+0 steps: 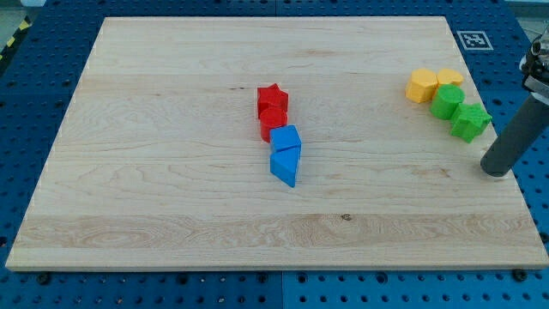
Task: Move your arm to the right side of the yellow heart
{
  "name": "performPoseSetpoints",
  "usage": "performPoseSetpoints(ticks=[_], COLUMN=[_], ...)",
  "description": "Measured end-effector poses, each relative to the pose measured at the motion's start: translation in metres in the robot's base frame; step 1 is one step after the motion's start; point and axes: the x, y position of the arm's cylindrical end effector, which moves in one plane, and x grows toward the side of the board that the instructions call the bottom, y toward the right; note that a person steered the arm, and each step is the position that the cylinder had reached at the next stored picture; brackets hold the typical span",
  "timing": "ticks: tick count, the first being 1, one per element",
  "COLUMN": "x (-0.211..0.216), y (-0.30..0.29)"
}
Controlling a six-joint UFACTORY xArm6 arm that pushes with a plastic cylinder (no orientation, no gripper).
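Nearest the view's bottom, the pale wooden desk [171, 232] lies bare along its front edge, resting on a blue perforated base [51, 77].

Toward the middle, a blue triangular block [286, 165] sits lowest in a short chain; touching it at about 12 o'clock is a second blue block [286, 136], its shape hard to make out. Touching that at 11 o'clock is a red block [271, 121] of unclear shape, and a red star block [273, 99] touches it at 12 o'clock.

My tool is a plain dark rod with nothing to spread or press together, and it holds nothing. My tip [495, 170] rests near the desk's right edge, at about 5 o'clock from the green star block [470, 121] and just beside it, not touching.

Farther back, a green rounded block [446, 101] touches the star at 10 o'clock. The yellow heart block [449, 79] sits at its 12 o'clock, touching it, with a yellow hexagon-like block [422, 86] pressed against its 9 o'clock side. My tip lies at about 5 o'clock from the heart, well apart.

No containers show.
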Motion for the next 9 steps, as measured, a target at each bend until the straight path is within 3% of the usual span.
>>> performPoseSetpoints(ticks=[3,9], x=[0.000,-0.116], y=[0.006,0.024])
